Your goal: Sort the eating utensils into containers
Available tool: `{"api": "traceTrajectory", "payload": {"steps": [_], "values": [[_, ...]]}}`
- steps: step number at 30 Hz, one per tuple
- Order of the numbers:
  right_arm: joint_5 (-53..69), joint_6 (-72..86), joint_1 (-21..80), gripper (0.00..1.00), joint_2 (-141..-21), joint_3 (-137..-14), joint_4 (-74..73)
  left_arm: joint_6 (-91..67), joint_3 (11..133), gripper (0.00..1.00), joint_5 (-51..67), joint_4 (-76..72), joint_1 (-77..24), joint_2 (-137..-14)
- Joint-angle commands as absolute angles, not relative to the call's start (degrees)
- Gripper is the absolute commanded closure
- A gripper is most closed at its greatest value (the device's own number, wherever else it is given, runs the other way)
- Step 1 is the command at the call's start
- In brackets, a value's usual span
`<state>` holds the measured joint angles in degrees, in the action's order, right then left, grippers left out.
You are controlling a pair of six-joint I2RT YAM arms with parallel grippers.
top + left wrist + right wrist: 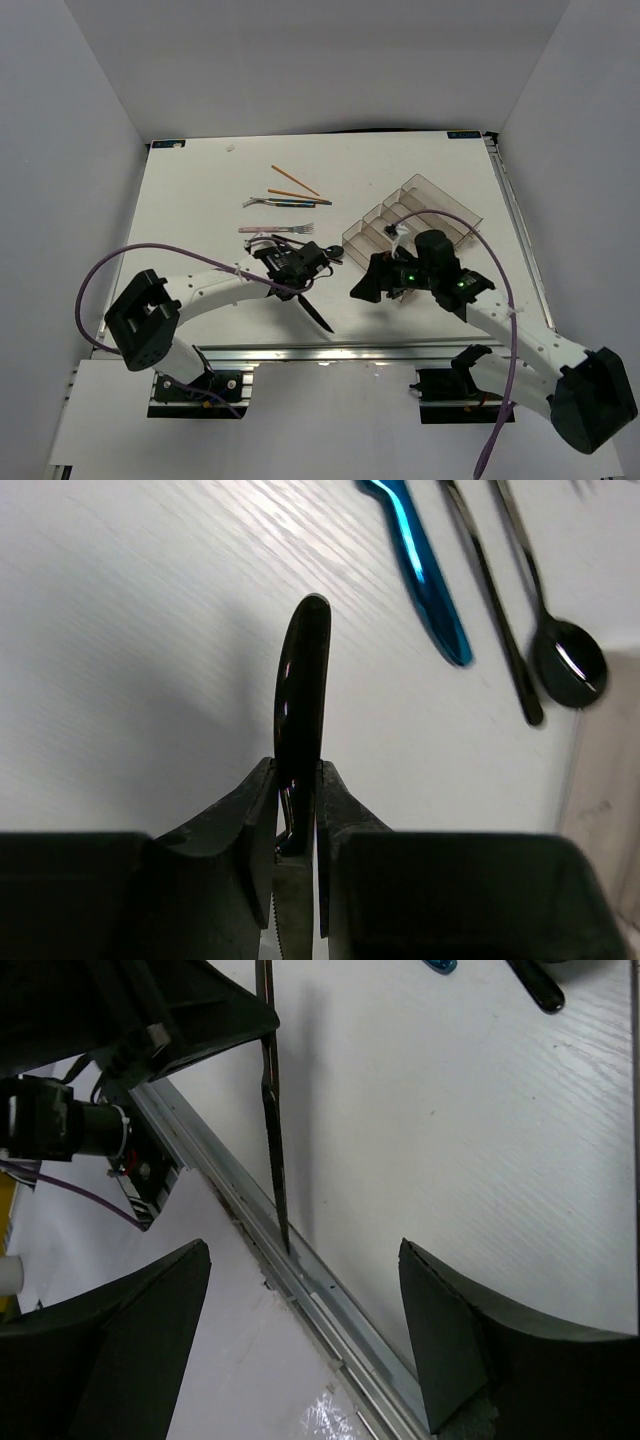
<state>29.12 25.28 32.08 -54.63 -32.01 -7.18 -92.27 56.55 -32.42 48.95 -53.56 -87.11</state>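
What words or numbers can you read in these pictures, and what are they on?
No text can be read.
The blue tag at the far right corner: too small to read.
The pale sticker at the far left corner: too blurred to read.
The knife and the tray: no print shows.

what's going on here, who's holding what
The left gripper is shut on a dark knife, holding it near the front edge of the table. The right gripper is open and empty, close to the clear divided tray. The orange chopsticks, pink-handled fork and blue knife lie unsorted.
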Motion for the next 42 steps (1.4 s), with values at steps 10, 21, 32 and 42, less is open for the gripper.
{"api": "traceTrajectory", "payload": {"steps": [10,21,32,42], "values": [[17.5,27.8,45.0,0.32,-68.6,-36.9,7.6,-85.9,58.5,1.00,-33.6,33.8,-61.1,-77.7],[19.9,27.7,46.8,1.00,-70.4,-38.3,10.2,-83.5,57.7,1.00,-33.5,28.7,-61.5,-76.6],[4.1,13.8,44.1,1.00,-67.9,-46.7,-10.5,-75.7,69.8,0.02,-48.1,47.2,-61.4,-73.8],[-4.5,-3.8,32.9,1.00,-74.6,-58.7,-27.2,-55.4,65.0,0.02,-50.6,48.2,-61.4,-59.3]]}}
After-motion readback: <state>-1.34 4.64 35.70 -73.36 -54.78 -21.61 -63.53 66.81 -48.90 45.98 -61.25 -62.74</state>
